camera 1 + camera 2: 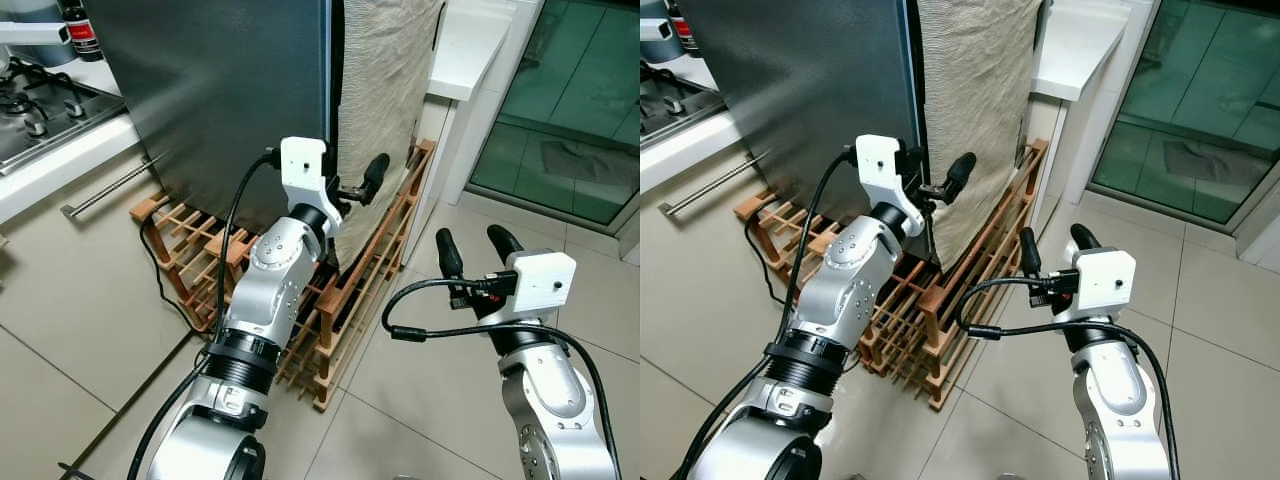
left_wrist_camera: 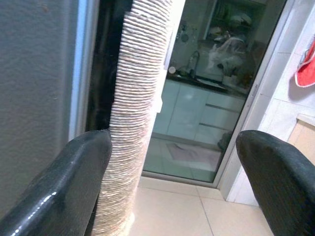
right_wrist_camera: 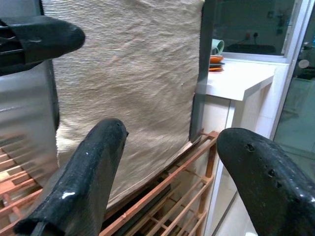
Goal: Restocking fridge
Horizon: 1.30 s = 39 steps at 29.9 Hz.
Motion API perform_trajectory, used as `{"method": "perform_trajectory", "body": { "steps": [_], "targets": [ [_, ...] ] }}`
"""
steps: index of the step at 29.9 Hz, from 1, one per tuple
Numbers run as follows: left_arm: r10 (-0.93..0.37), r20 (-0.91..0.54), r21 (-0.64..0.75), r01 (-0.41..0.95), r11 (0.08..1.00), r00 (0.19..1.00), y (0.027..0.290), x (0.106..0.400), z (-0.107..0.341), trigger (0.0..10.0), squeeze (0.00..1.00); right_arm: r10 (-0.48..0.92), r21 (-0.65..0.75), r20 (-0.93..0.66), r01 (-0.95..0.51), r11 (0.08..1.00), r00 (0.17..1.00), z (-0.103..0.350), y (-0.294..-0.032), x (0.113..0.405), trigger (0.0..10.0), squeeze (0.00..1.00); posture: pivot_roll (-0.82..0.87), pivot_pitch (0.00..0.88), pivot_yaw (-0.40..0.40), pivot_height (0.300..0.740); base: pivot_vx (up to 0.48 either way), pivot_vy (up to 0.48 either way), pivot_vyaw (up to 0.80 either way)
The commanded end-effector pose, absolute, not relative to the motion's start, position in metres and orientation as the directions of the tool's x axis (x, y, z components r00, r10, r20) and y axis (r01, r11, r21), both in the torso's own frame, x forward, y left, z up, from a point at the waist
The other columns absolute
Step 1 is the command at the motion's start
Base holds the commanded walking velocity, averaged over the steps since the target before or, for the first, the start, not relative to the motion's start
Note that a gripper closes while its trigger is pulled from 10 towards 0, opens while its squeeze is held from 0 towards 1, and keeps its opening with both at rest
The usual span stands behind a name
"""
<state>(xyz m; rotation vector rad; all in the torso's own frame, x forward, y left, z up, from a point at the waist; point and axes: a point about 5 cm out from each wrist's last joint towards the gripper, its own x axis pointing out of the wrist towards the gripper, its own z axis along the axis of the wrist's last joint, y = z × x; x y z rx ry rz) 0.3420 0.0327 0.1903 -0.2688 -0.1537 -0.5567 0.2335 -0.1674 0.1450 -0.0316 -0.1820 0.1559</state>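
Currently: opening step. My left gripper [image 1: 352,185], jaws wide, has one finger at the fridge [image 1: 230,90] door edge. Right gripper [image 1: 470,250], wide, hangs well right, empty. Next I'd judge: hook the edge, pull outward.

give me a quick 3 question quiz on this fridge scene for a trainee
1. True or false: the left hand is at the edge of the fridge door, beside the beige cloth.
2. Multiple choice: the fridge stands on A) a blue crate, B) a wooden rack, C) a metal trolley.
3. Short answer: how are the fingers of the right hand set, and what do they hold?

Key
1. True; one finger sits at the gap between door and cloth.
2. B.
3. Open, holding nothing, raised over the tiled floor to the right of the rack.
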Motion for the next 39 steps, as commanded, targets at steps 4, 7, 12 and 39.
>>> {"method": "perform_trajectory", "body": {
  "steps": [4, 7, 12, 39],
  "targets": [
    [-0.545, 0.237, -0.221, 0.591, 0.775, 0.804, 0.007, 0.341, 0.204, 10.0, 0.00, 0.186, -0.051, 0.195, -0.180, 0.982, 0.963, 0.151, -0.163, 0.235, 10.0, 0.00, -0.20, 0.000, 0.037, 0.740, 0.000, 0.000, 0.00],
    [-0.552, 0.178, -0.193, 0.579, 0.792, 0.814, 0.000, 0.343, 0.199, 10.0, 0.00, 0.187, -0.050, 0.196, -0.181, 0.982, 0.963, 0.152, -0.162, 0.237, 10.0, 0.00, -0.20, 0.000, 0.037, 0.740, 0.000, 0.000, 0.00],
    [-0.551, 0.154, -0.233, 0.572, 0.786, 0.820, -0.002, 0.343, 0.193, 10.0, 0.00, 0.186, -0.048, 0.202, -0.180, 0.982, 0.962, 0.153, -0.162, 0.238, 10.0, 0.00, -0.21, 0.000, 0.036, 0.740, 0.000, 0.000, 0.00],
    [-0.471, 0.298, -0.126, 0.523, 0.843, 0.830, 0.059, 0.323, 0.217, 10.0, 0.00, 0.064, -0.083, 0.260, -0.044, 0.996, 0.963, 0.166, -0.182, 0.243, 10.0, 0.00, -0.18, 0.000, 0.021, 0.740, 0.000, 0.000, 0.00]
  ]
}}
